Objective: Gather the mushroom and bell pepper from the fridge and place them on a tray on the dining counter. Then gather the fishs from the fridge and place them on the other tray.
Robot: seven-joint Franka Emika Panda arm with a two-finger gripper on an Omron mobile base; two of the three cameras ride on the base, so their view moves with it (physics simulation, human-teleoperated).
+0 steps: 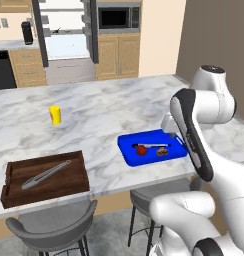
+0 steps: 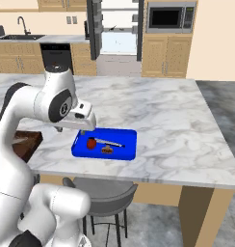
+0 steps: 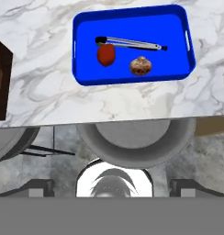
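Observation:
On the marbled dining counter [image 1: 99, 117] the blue tray [image 1: 128, 149] [image 2: 127, 143] [image 3: 174, 32] holds the red bell pepper [image 1: 141, 149] [image 2: 91, 143] [image 3: 106, 54], the brown mushroom [image 1: 163, 152] [image 2: 107, 150] [image 3: 140, 65] and one pair of slim silvery tongs [image 1: 152, 145] [image 2: 110, 142] [image 3: 132, 43]. To its left, the dark brown other tray [image 1: 44, 192] [image 2: 24, 144] [image 3: 1, 78] carries another pair of tongs [image 1: 46, 174]. My gripper [image 1: 170, 131] [image 2: 84, 126] [image 3: 112, 187] hangs above the blue tray's near side, pointing down. It is open and holds nothing. At the back the fridge [image 1: 64, 40] [image 2: 117, 31] stands open.
A small yellow cup [image 1: 55, 114] stands mid-counter, left of the blue tray. Grey stools [image 1: 49, 227] [image 2: 102, 195] [image 3: 132, 137] are tucked under the counter's near edge, directly below my hand. Wooden cabinets and a microwave [image 1: 118, 18] line the back wall.

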